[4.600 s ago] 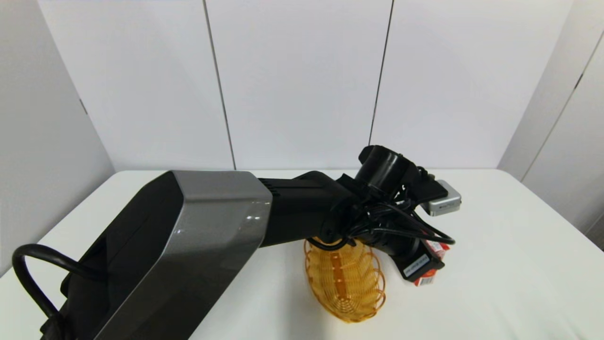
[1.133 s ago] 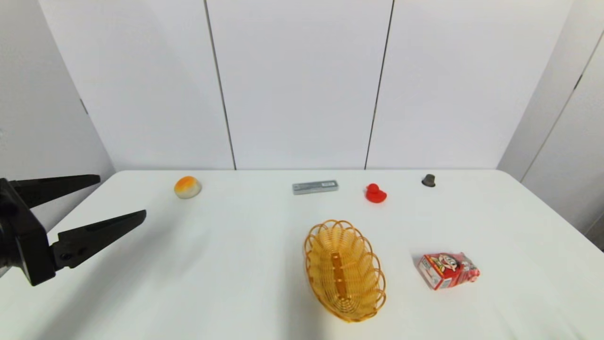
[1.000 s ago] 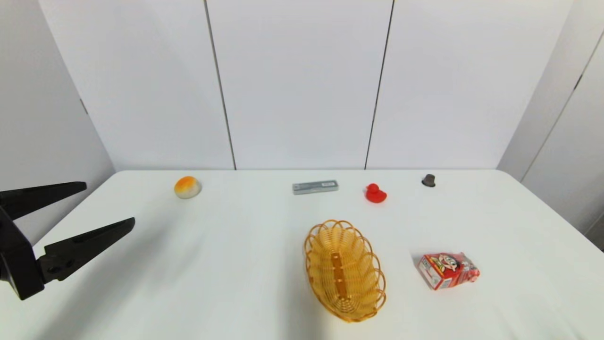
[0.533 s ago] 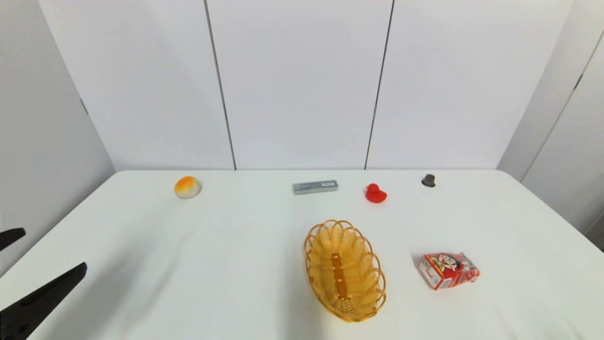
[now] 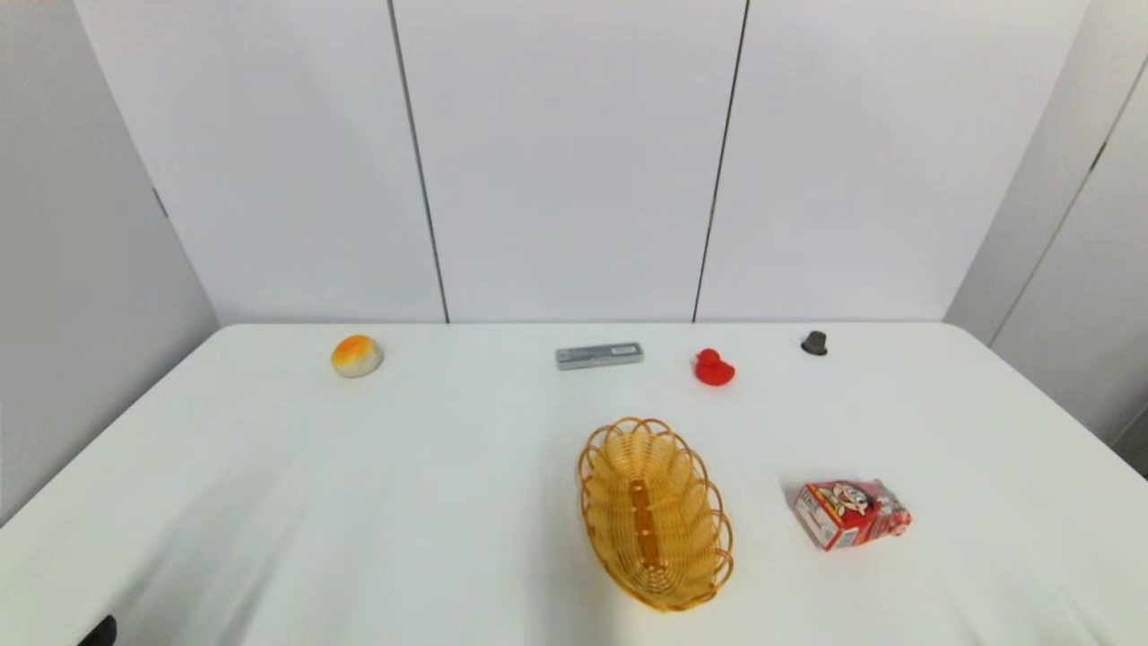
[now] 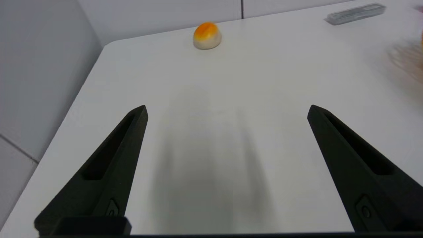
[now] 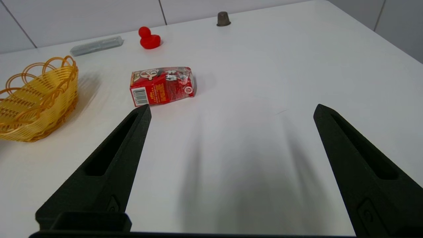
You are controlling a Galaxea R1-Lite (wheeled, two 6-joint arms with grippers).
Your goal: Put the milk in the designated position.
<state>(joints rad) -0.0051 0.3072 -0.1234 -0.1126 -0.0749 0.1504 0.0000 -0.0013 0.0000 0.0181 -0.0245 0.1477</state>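
Red, box-shaped milk carton [image 7: 161, 86] lies flat beside the yellow woven basket [image 7: 36, 104]. It should be approached squarely across its narrow sides by the wide-open right gripper [image 7: 231, 110]. The left gripper [image 6: 226, 110] is wide open.

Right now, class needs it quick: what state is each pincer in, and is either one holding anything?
Left pincer: open, holding nothing, over bare table.
Right pincer: open, holding nothing; the milk lies on the table beyond it.

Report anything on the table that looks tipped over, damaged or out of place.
The milk lies on its side on the table, right of the basket, not upright; its far end looks crumpled. Nothing has spilled. The other items look normal.
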